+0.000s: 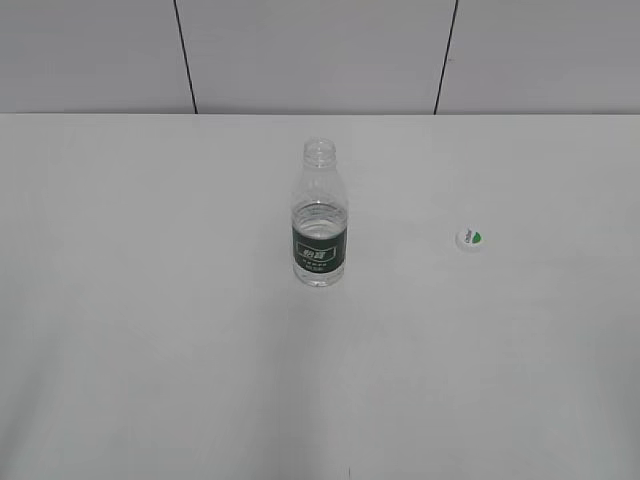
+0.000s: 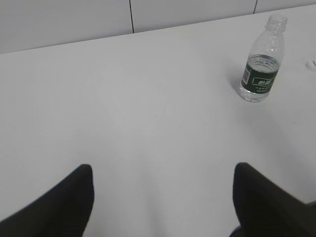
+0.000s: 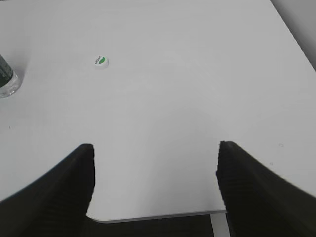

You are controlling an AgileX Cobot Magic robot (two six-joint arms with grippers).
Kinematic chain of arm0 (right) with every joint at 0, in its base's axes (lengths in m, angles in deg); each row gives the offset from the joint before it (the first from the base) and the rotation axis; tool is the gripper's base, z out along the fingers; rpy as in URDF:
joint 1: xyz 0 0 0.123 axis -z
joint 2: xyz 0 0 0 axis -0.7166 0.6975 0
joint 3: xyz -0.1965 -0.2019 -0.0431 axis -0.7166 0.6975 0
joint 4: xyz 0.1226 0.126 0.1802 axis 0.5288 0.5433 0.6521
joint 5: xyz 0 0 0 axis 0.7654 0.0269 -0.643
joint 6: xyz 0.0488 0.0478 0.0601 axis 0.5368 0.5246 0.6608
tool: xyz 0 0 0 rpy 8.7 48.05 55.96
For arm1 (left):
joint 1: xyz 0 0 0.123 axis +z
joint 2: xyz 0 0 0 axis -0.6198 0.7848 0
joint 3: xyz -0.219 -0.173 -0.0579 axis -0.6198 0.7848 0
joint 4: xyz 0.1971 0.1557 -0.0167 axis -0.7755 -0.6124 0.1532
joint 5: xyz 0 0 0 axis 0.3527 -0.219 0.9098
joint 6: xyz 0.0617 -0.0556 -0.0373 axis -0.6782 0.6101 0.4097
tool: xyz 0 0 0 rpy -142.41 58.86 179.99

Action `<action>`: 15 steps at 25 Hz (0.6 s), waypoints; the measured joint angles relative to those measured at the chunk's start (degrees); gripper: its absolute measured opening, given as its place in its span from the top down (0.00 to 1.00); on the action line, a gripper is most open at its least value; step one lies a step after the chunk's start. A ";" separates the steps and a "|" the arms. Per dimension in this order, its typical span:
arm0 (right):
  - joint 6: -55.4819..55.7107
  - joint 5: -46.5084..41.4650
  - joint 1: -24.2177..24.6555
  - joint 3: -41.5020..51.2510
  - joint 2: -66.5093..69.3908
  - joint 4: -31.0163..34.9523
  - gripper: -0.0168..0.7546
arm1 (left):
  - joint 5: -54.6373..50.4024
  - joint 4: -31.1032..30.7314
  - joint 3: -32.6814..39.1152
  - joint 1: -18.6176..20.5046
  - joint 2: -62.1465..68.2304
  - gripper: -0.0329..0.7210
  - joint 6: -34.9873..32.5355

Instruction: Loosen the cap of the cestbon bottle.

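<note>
The cestbon bottle (image 1: 320, 215) stands upright near the table's middle, its neck open with no cap on it. It also shows in the left wrist view (image 2: 261, 61), and its base shows at the left edge of the right wrist view (image 3: 7, 79). The cap (image 1: 470, 238) lies on the table to the bottle's right, green mark up; it also shows in the right wrist view (image 3: 101, 61). My left gripper (image 2: 163, 173) is open and empty, well short of the bottle. My right gripper (image 3: 155, 150) is open and empty over the table's near edge. Neither gripper shows in the exterior view.
The white table (image 1: 150, 330) carries only the bottle and cap. A panelled wall (image 1: 310, 50) stands behind its far edge. The table's near edge and rounded corner (image 3: 148, 217) show below my right gripper, with its right edge (image 3: 296, 44) beyond.
</note>
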 joint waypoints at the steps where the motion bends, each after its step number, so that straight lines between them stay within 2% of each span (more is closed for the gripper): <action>1: 0.00 0.00 0.00 0.00 0.00 0.00 0.21 | 0.00 -0.07 0.00 0.00 0.00 0.27 0.05; 6: 0.00 0.00 0.00 0.05 0.00 0.00 0.21 | 0.00 -0.32 0.00 0.00 0.00 0.27 0.55; 11: 0.00 0.00 0.00 0.05 0.00 0.00 0.21 | 0.18 -3.28 0.12 0.00 0.00 0.34 7.19; 15: 0.00 0.00 0.00 0.05 0.00 0.00 0.21 | 0.22 -3.92 0.18 0.00 0.00 0.38 8.35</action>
